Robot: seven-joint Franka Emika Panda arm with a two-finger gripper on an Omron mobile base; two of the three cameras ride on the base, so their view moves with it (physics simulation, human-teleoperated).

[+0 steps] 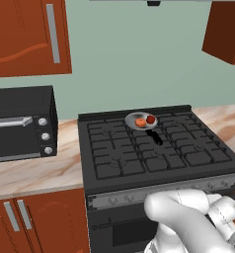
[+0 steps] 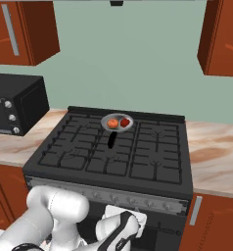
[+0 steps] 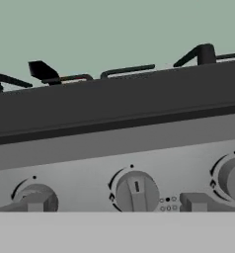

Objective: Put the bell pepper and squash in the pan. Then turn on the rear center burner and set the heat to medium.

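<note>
The small grey pan (image 1: pixel 140 120) (image 2: pixel 117 122) rests on the black range's grates at the rear center, its black handle (image 1: pixel 155 137) pointing toward me. It hides the rear center burner below. Inside lie the pale orange squash (image 1: pixel 140 123) (image 2: pixel 112 123) on the left and the red bell pepper (image 1: pixel 150 119) (image 2: pixel 124 122) on the right. My gripper (image 3: pixel 114 203) is open, low in front of the grey control panel. A round knob (image 3: pixel 136 191) stands between its fingertips (image 3: pixel 35 203), apart from both. The white hand (image 2: pixel 124 219) sits just below the panel's middle.
More knobs flank the middle one: a left knob (image 3: pixel 34 193) and a right knob (image 3: pixel 233 179). A black toaster oven (image 1: pixel 20 123) stands on the counter to the left. Marbled counter (image 2: pixel 211 152) runs to the right, and red-brown wall cabinets (image 1: pixel 25 34) hang above.
</note>
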